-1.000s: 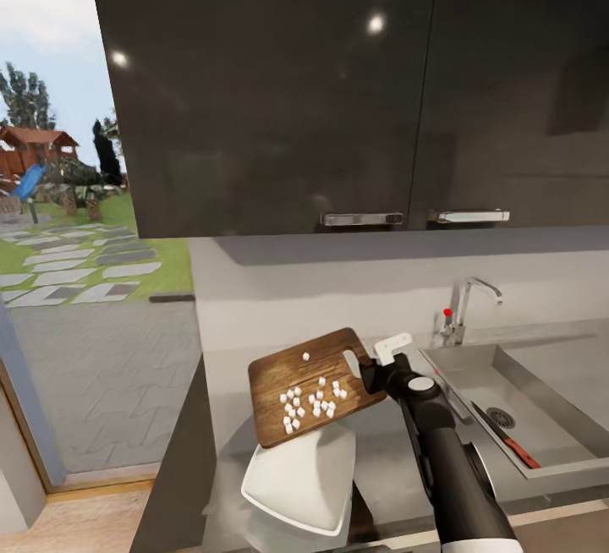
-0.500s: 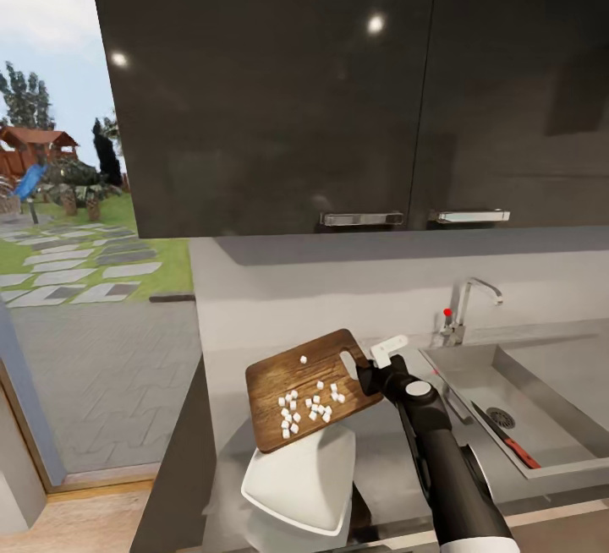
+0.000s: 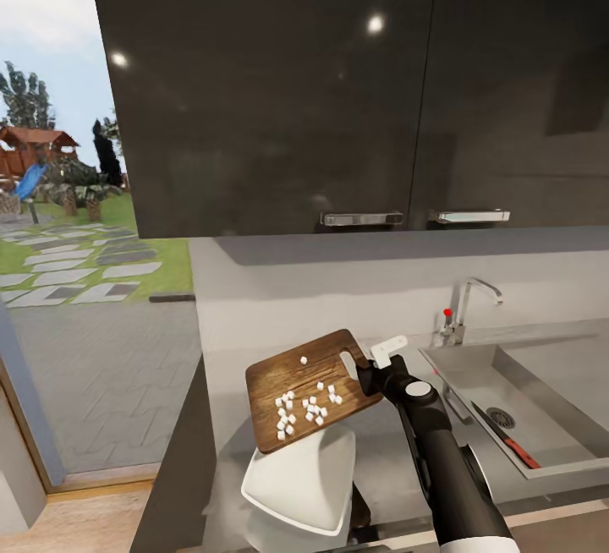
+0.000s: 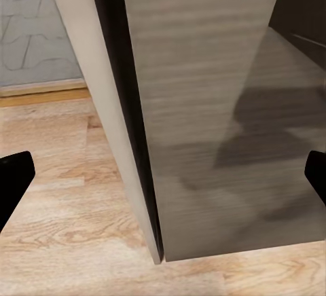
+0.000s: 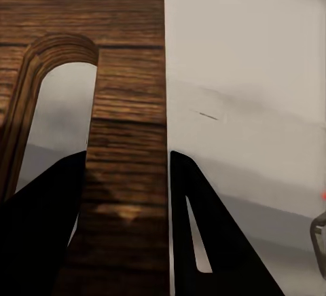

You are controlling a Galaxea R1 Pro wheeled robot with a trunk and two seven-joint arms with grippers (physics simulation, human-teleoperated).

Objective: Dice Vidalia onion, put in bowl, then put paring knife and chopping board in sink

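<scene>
My right hand [image 3: 365,374] pinches the chopping board [image 3: 309,386] by its handle end, tilted above the bowl [image 3: 300,477] on the tabletop [image 3: 385,460], diced onion [image 3: 303,407] on it. The paring knife [image 3: 506,435] lies in the sink [image 3: 541,401]. My left hand [image 4: 163,174] is spread.

We see the chopping board [image 5: 129,140] very close, brown wood with clear grain. Our right hand [image 5: 128,242] holds it: its two dark fingers [image 5: 41,235] stand on both sides of the narrow strip of wood between the slot-shaped handle hole [image 5: 58,116] and the end of the board. Through the hole, and beside the board, there is a pale grey surface. At one edge a small red spot and a piece of chrome show, too little to identify.
</scene>
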